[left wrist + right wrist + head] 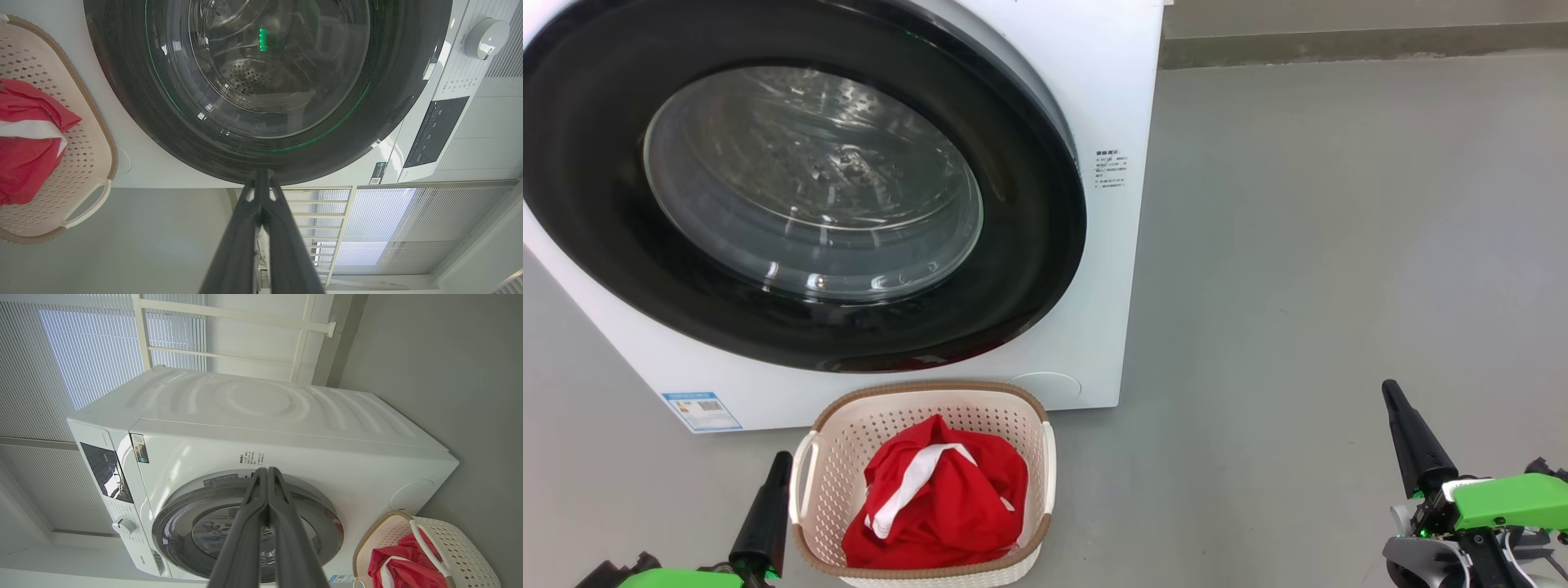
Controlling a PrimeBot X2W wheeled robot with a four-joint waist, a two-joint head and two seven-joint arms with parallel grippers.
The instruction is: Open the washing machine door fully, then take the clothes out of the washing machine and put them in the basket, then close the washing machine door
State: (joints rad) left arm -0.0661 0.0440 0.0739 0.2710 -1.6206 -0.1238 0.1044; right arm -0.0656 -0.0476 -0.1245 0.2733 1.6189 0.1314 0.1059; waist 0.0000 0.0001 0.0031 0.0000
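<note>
Head view: the washing machine door (809, 188), upper left, looks shut; the clothes (939, 506) lie in the basket (915, 389) at bottom centre; left gripper (781, 461) and right gripper (1392, 392), closed and empty, need only confirm the latch.

A smooth grey floor (1339, 245) stretches away, matte and evenly lit; a darker strip (1339, 45) runs along the foot of a pale wall (1339, 15); white slatted blinds (81, 347) glow with daylight; white bars (245, 317) frame them.
</note>
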